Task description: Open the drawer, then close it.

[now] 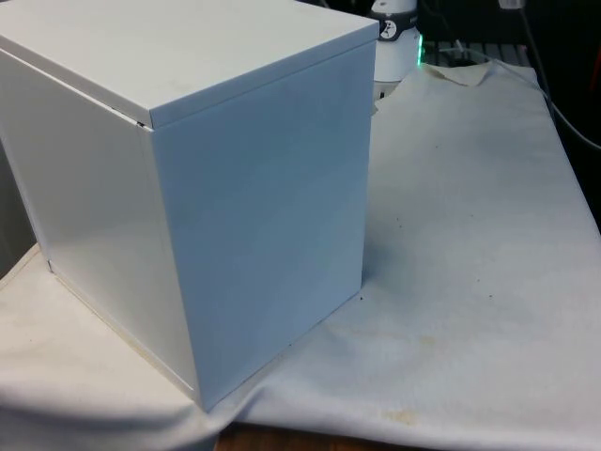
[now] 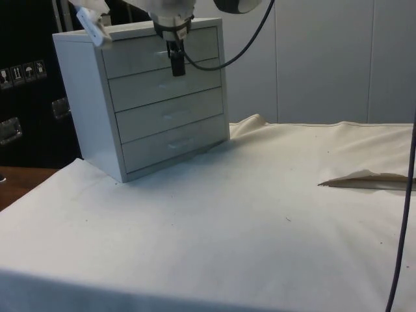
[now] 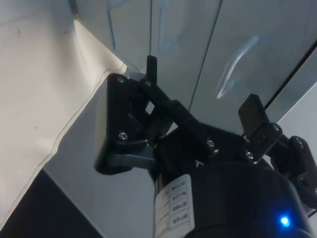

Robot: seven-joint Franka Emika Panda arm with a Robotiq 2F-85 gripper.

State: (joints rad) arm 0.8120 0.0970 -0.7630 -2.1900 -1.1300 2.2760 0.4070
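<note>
In front of the top drawer [image 2: 162, 53], claw [image 2: 176, 66] released, handle [image 3: 237, 63] between fingers.

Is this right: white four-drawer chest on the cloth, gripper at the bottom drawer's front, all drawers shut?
Not quite. In the side view the gripper hangs at the top of the white four-drawer chest, by the top drawer and second drawer, not the bottom drawer. The rest holds: chest on the cloth, all drawers shut.
</note>
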